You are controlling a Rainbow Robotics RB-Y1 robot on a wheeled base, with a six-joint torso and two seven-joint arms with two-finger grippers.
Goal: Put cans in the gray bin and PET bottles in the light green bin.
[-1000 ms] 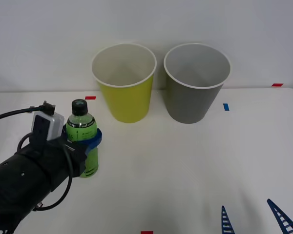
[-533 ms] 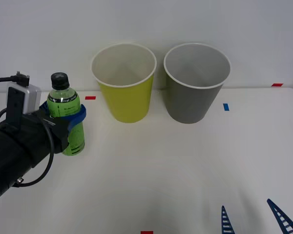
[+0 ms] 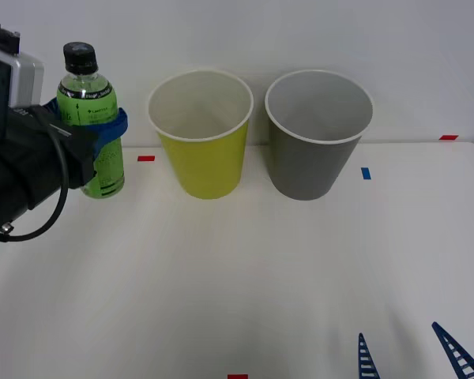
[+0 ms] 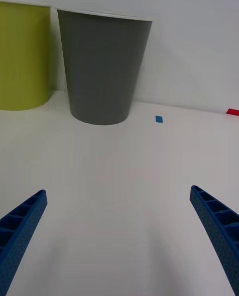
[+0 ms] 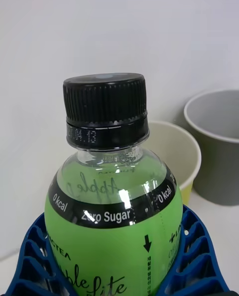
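L hand point(image 3: 103, 130) gripped the PET bottle point(image 3: 91, 118) upright, lifted off the tabletop point(image 3: 245, 284), left of the light green bin point(image 3: 201, 134); gray bin point(image 3: 316, 134) stood just beside it. R hand point(image 4: 119, 236) hung wide open, w/ nothing held, near the tabletop's front edge.

My left arm reaches in from the left side of the front view, forearm black, raised above the table with the wrist camera box on top. My left gripper point(image 3: 103, 130) is clamped, blue ribbed fingers point(image 5: 199, 256) wrapped round both sides of what it holds, load upright. My right gripper point(image 3: 411, 355) sits low at the near right, fingers point(image 4: 219, 226) spread wide, tips pointing forward, holding nothing.
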